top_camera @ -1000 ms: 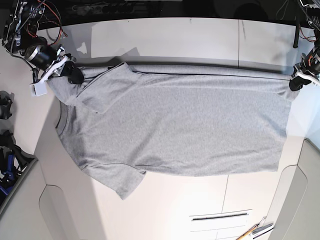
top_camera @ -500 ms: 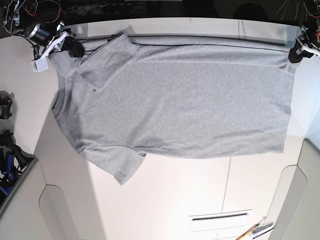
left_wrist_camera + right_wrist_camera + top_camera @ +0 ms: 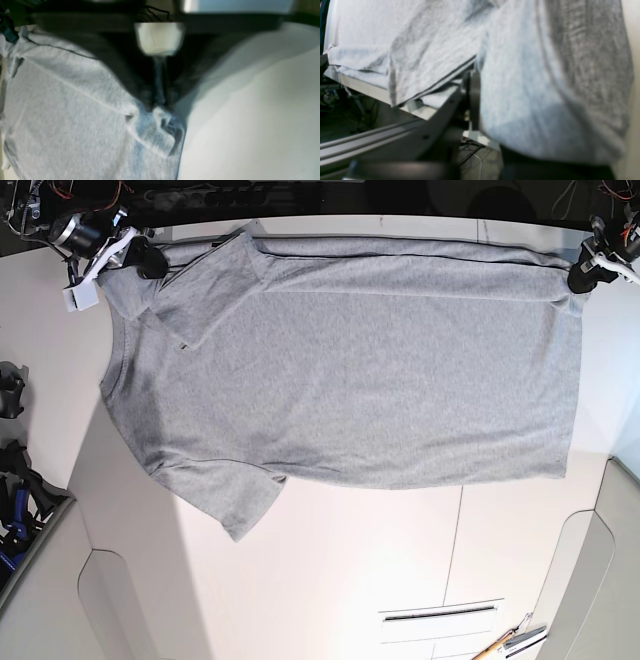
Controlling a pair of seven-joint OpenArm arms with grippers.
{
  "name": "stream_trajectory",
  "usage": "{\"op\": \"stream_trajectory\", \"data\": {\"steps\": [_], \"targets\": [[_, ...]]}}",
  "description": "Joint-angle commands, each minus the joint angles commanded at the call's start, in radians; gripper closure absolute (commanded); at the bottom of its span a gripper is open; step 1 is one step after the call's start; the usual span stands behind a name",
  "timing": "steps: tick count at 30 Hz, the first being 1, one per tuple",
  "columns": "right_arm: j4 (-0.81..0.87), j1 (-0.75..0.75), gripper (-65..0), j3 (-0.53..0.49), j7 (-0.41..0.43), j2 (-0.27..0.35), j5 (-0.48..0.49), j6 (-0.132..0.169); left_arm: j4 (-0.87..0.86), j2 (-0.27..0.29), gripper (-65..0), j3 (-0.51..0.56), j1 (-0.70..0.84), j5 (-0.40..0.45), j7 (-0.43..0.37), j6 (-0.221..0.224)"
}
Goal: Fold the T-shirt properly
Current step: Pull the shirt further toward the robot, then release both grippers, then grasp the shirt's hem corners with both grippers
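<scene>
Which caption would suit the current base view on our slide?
Two tools, left and right, grip a grey T-shirt along its upper edge.

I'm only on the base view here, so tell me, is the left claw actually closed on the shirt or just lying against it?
Observer: Closed on it. The left wrist view shows the left claw with its fingertips together and a bunched fold of the T-shirt coming out just beneath them.
Operator: And what does the right wrist camera get of the shirt?
Observer: A large, rounded fold of grey cloth fills most of that picture's right half, right up close to the lens, with a seam running down it.
Operator: Anything below the table's edge over there?
Observer: Yes, the right wrist view shows metal rails at the lower left, past the edge.
</scene>
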Motion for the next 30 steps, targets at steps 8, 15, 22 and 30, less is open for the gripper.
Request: {"op": "stream_trajectory", "data": {"steps": [8, 15, 22, 30], "targets": [[0.000, 0.025, -32.5, 0.123, 0.046, 0.000, -0.035, -0.002, 0.000, 0.000, -32.5, -0.084, 0.000, 0.000, -0.039, 0.000], [0.000, 0.122, -32.5, 0.240, 0.085, 0.039, -0.032, -0.002, 0.000, -0.006, -37.6, -0.221, -0.012, -0.027, -0.044, 0.000], [-0.022, 0.313, -32.6, 0.239, 0.182, 0.048, -0.159, -0.020, 0.000, -0.084, -37.6, -0.220, -0.089, 0.007, -0.049, 0.000], [-0.340, 0.634, -32.6, 0.158, 0.270, 0.084, -0.306, -0.045, -0.011, -0.150, -37.6, -0.092, -0.209, 0.202, -0.232, 0.000]]}}
